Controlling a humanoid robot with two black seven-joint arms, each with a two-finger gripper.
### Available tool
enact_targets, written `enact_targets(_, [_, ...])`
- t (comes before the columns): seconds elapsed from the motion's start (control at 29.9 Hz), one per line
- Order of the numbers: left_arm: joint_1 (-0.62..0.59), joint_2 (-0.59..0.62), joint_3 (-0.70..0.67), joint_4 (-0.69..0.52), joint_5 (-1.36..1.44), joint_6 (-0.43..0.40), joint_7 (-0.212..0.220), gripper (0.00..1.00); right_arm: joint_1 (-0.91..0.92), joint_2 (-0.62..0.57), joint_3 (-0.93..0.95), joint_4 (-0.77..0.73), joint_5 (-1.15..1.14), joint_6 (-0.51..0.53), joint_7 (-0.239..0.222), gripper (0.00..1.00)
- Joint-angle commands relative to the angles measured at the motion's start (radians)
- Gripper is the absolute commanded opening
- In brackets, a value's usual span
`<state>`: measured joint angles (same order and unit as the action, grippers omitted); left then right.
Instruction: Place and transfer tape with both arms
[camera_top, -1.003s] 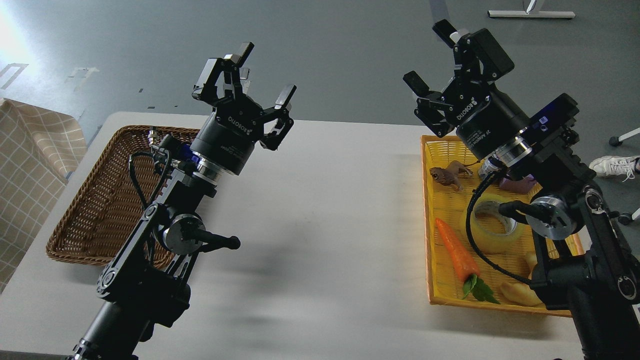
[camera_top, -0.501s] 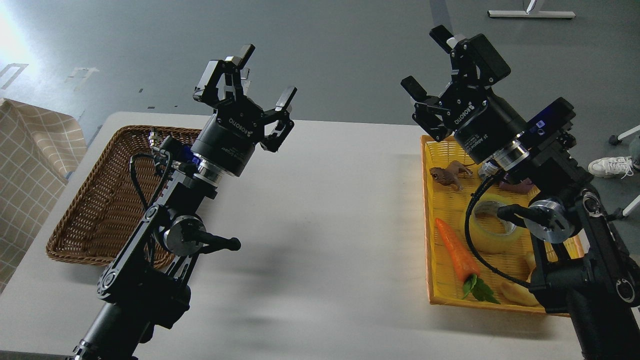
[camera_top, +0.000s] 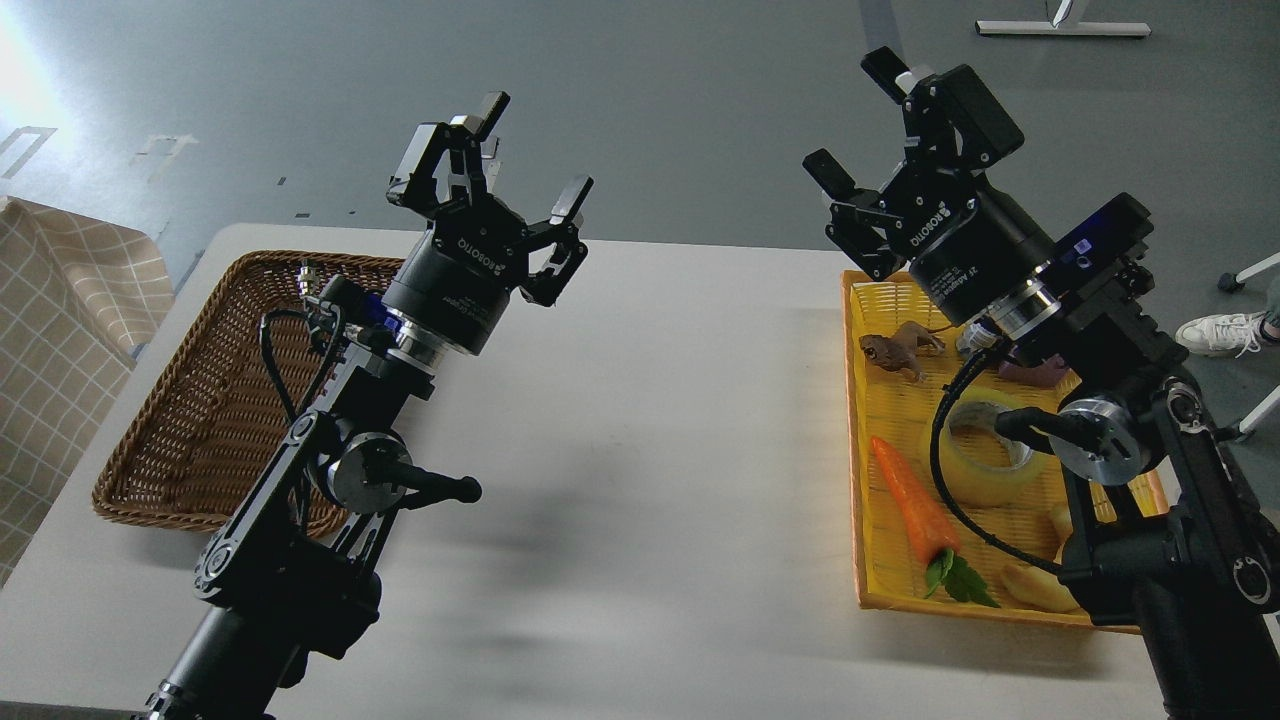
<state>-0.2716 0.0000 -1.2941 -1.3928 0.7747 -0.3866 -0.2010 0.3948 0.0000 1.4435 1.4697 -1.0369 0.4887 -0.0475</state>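
Sitting untouched is how I'd describe the tape (camera_top: 990, 452) right now: it lies flat in the yellow tray (camera_top: 868, 440), roughly in the tray's middle, with a black cable from the right arm looping across the front of it. So honestly the task looks like it's barely started. Nothing has been picked up, nothing handed over, nothing placed.

Working out from the tape: the carrot (camera_top: 912, 503) lies just beside it on the side toward the table centre, a pale pastry thing (camera_top: 1040, 588) sits nearer the tray's front edge, and a small brown toy animal (camera_top: 898, 350) is toward the tray's far end.

The right gripper (camera_top: 850, 125) is raised well above the tape, pointing up and away from it, fingers spread wide and holding nothing. The left gripper (camera_top: 530, 150) is well apart from the tape, across the white table (camera_top: 650, 420), also up in the air with fingers spread and empty. Below that arm is the brown wicker basket (camera_top: 170, 440), which looks empty where it shows.

My guess at what's left is basically everything: the right arm has to come down and grab the roll, pass it to the left, and the left sets it down, probably over by the basket.
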Motion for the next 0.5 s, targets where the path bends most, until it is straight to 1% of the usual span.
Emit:
enact_targets(0.0, [0.000, 0.000, -0.001, 0.000, 0.000, 0.000, 0.000, 0.98, 0.001, 0.000, 0.000, 0.000, 0.000, 0.000, 0.000, 1.00])
enact_targets(0.47, [-0.003, 0.000, 0.001, 0.000, 0.000, -0.002, -0.002, 0.98, 0.001, 0.000, 0.001, 0.000, 0.000, 0.000, 0.000, 1.00])
